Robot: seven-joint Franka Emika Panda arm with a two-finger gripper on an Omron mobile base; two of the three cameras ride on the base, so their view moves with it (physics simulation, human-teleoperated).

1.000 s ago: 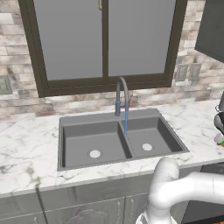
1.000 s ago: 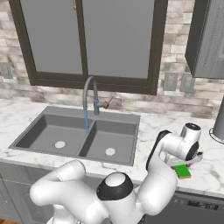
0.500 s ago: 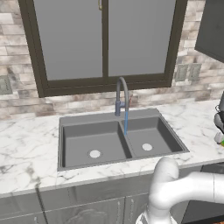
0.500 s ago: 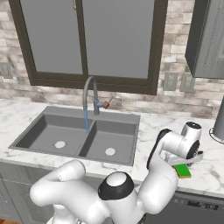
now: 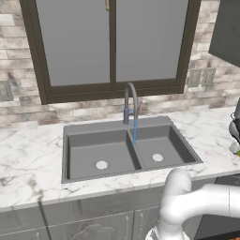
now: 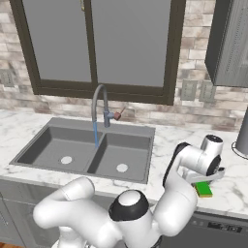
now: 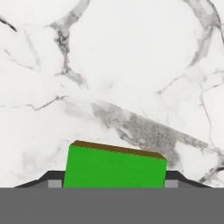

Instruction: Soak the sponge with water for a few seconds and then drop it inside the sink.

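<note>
The sponge [image 7: 114, 168], a green block with a brownish-yellow lower layer, lies on the marble counter to the right of the sink [image 6: 145, 145]. My gripper [image 7: 113, 183] points down over it, with a dark fingertip pressed against each short side, so it is shut on the sponge. In the right base view the sponge [image 6: 204, 189] peeks out under the gripper [image 6: 203, 181]. A thin blue stream of water [image 6: 96, 135] falls from the grey arched faucet [image 6: 99, 104] onto the divider between the two basins. The left base view shows the sink [image 5: 117, 124] and the water [image 5: 135, 133] at centre.
A dark-framed window runs behind the sink. A dark wall cabinet [image 6: 227, 43] hangs at the upper right. A grey rounded appliance [image 6: 242, 133] stands on the counter at the far right. Three wall outlets [image 6: 196, 90] sit on the brick backsplash.
</note>
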